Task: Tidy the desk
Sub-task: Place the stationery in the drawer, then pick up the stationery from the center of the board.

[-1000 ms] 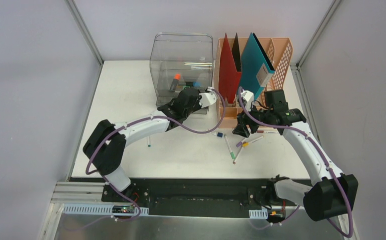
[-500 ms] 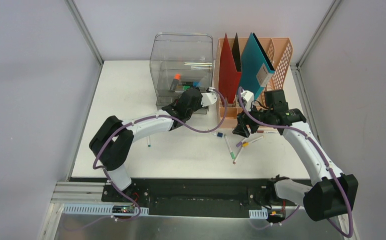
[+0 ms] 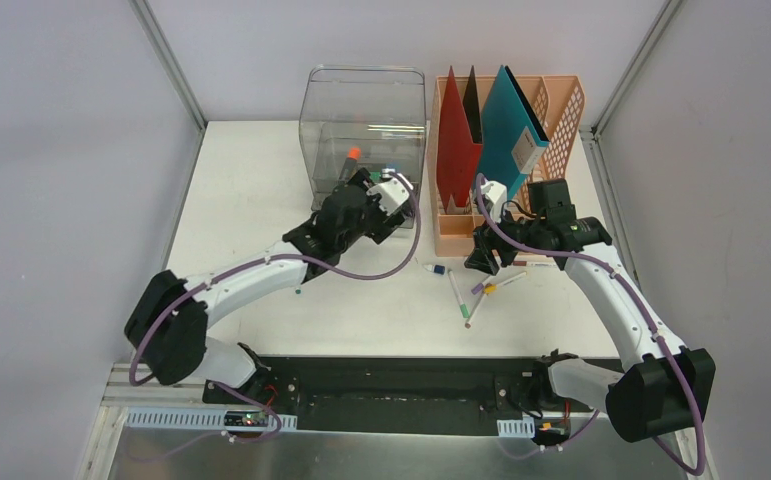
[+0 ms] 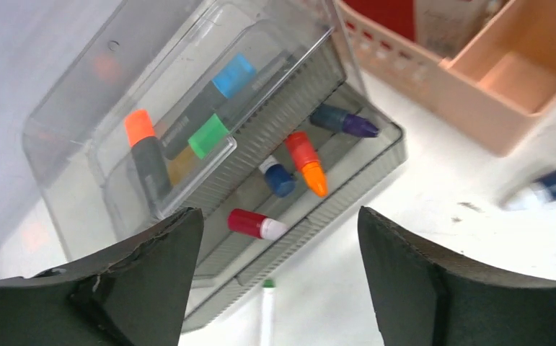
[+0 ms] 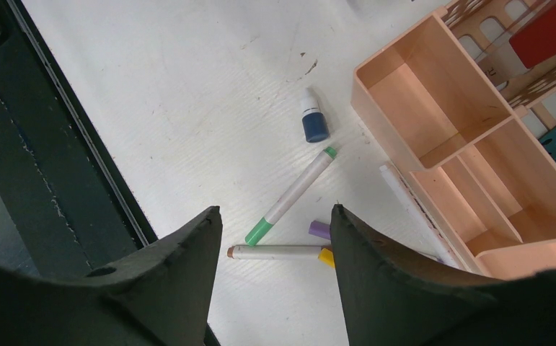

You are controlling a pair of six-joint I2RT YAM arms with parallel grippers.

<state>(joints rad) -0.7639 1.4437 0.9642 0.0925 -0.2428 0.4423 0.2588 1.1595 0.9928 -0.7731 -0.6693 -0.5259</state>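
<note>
The white desk [image 3: 251, 190] carries a clear drawer box [image 3: 361, 120] and a peach file rack [image 3: 551, 110]. My left gripper [image 3: 386, 187] hovers at the box's pulled-out drawer [image 4: 347, 191], open and empty [image 4: 278, 216]. In the drawer lie small red [image 4: 257, 223], blue [image 4: 280, 179], orange [image 4: 307, 160] and purple [image 4: 343, 121] bottles. Markers with orange [image 4: 145, 144], green [image 4: 208, 135] and blue [image 4: 231, 76] caps sit higher in the box. My right gripper [image 3: 483, 262] hangs open [image 5: 275, 210] above loose pens: a green-capped one [image 5: 293, 194] and a white one [image 5: 278, 251].
A small blue bottle [image 3: 439, 270] lies on the desk between the arms. A green-tipped pen [image 3: 298, 288] lies near the left arm. Red [image 3: 458, 130] and teal [image 3: 511, 130] folders stand in the rack, whose front compartments [image 5: 433, 108] are empty. Another white pen [image 5: 404, 194] lies against the rack.
My left gripper has opened wide and risen a little at the drawer, its elbow swinging left. The right arm has not moved.
</note>
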